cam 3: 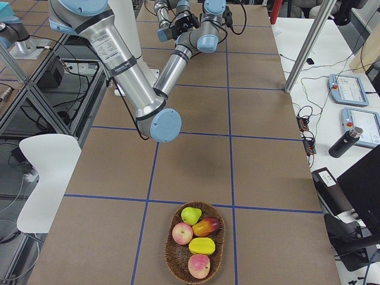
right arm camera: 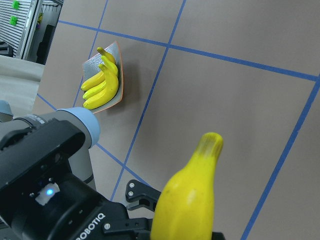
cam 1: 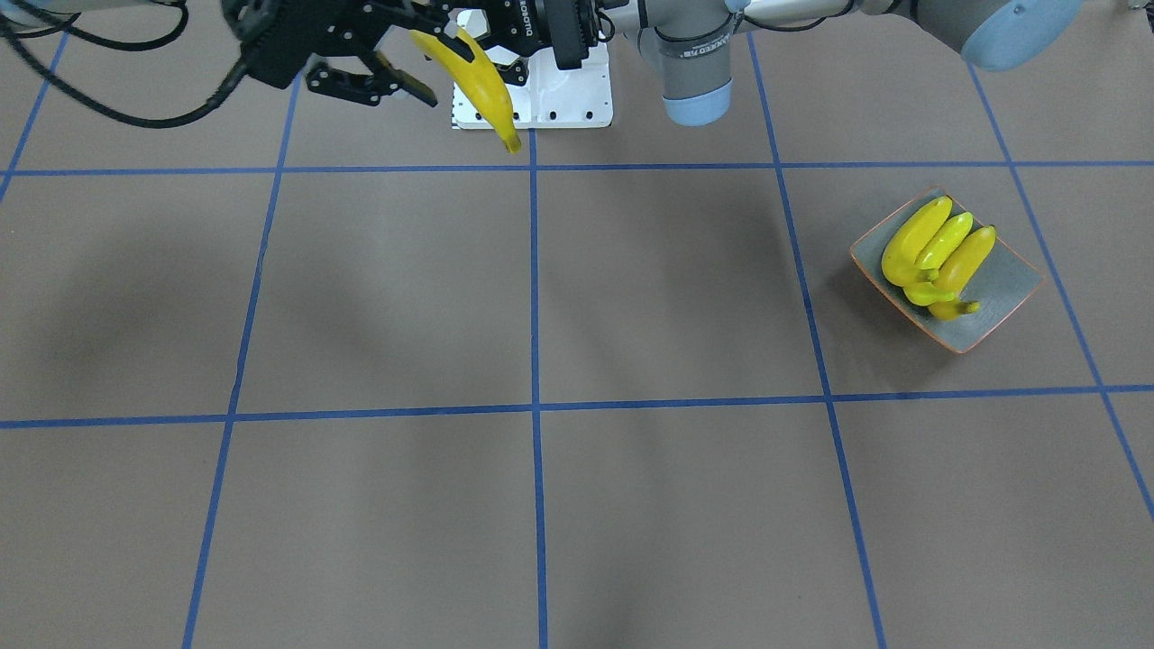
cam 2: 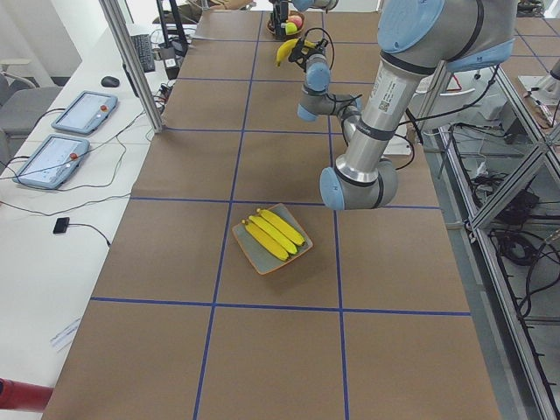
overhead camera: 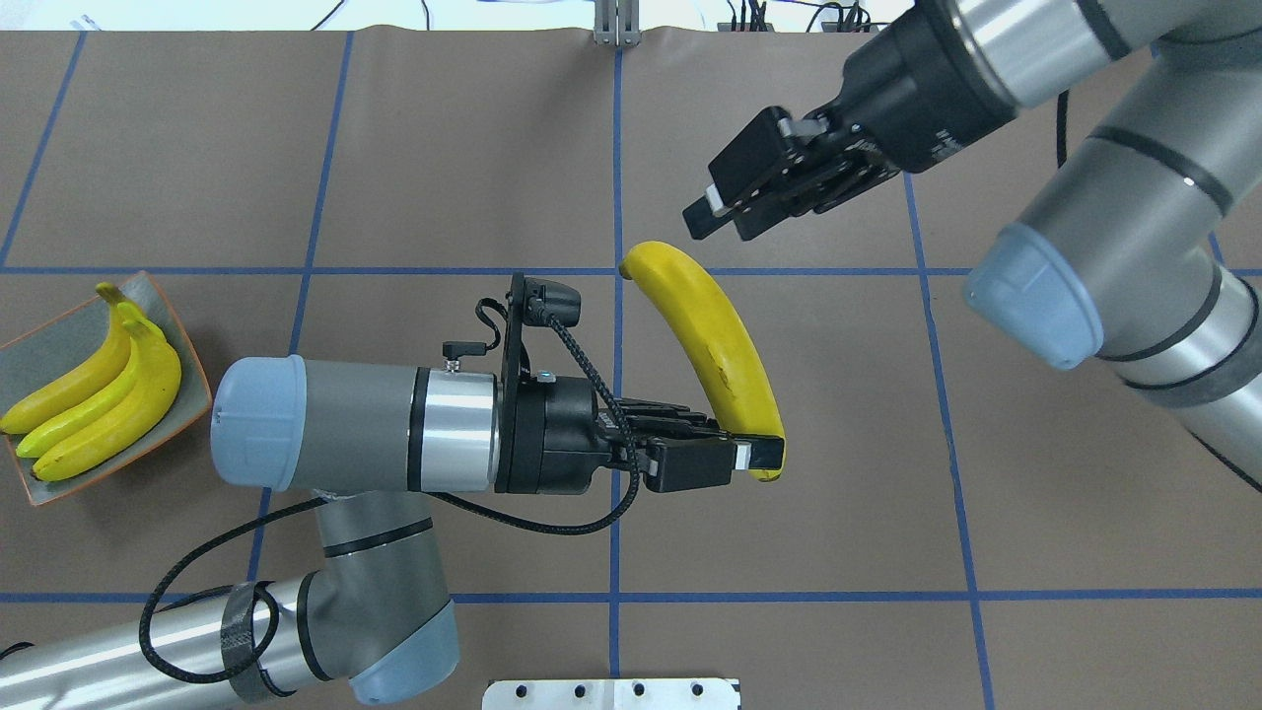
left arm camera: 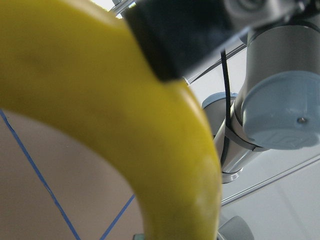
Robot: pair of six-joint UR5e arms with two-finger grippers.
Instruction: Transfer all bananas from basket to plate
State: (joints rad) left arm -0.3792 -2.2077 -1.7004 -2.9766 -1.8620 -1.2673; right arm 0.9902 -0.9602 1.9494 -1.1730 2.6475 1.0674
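Note:
My left gripper (overhead camera: 764, 454) is shut on the lower end of one yellow banana (overhead camera: 705, 345) and holds it in the air over the middle of the table; the banana fills the left wrist view (left arm camera: 100, 125). My right gripper (overhead camera: 720, 217) hangs open and empty just beyond the banana's upper tip, apart from it. The grey-green plate (overhead camera: 163, 301) with an orange rim lies at the table's left side and holds three bananas (overhead camera: 99, 385). In the front view the held banana (cam 1: 473, 77) is at the top and the plate (cam 1: 1001, 288) at the right.
A wicker basket (cam 3: 168, 255) at the table's right end holds a pear, apples and a mango, no bananas showing. The white robot base (cam 1: 577, 90) sits at the near middle edge. Blue tape lines cross the brown table.

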